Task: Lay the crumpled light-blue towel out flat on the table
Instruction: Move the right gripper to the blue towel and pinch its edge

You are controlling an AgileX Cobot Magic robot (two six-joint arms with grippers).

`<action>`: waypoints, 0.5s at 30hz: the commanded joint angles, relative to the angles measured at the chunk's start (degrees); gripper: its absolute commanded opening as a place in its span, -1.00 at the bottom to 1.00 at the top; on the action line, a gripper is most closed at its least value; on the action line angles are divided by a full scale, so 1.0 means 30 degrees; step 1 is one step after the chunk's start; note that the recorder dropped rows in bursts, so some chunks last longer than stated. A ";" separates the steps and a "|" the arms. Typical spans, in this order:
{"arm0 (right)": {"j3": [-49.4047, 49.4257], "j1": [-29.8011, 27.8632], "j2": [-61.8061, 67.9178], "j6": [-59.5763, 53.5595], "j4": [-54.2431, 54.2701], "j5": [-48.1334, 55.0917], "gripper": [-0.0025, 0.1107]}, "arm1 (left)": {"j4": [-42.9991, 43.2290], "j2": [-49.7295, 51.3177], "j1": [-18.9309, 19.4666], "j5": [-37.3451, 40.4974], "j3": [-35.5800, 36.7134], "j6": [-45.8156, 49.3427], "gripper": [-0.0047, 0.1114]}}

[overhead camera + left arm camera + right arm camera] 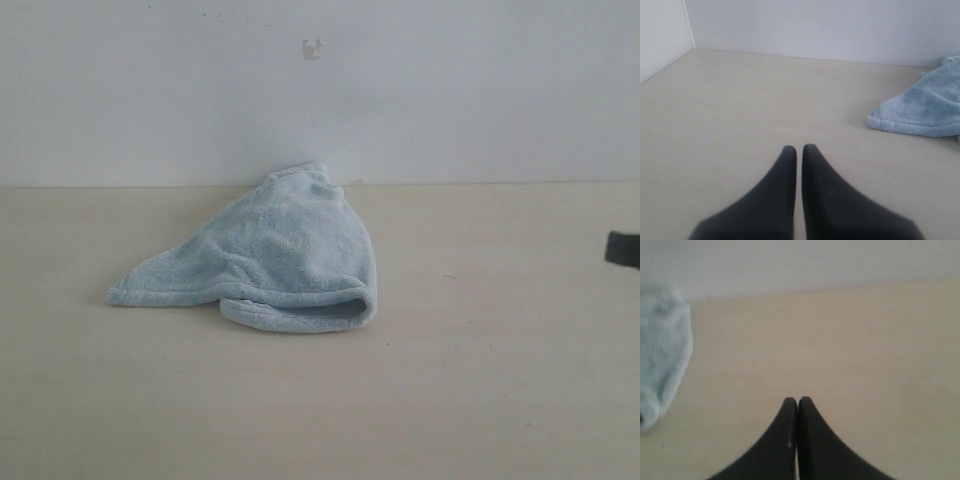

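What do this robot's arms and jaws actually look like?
Little of the arms shows. The left gripper and right gripper each have two matte black jaws, broad at the base and tapering in a curve to slim rounded tips. No cables or markings are visible.

Left gripper (799, 148), right gripper (798, 399) closed
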 commanded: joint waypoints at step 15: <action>-0.6907 0.8862 0.8236 -0.5755 0.1376 1.1092 -0.96 | -0.0135 -0.0067 0.0083 -0.0214 0.0070 0.0040 -0.85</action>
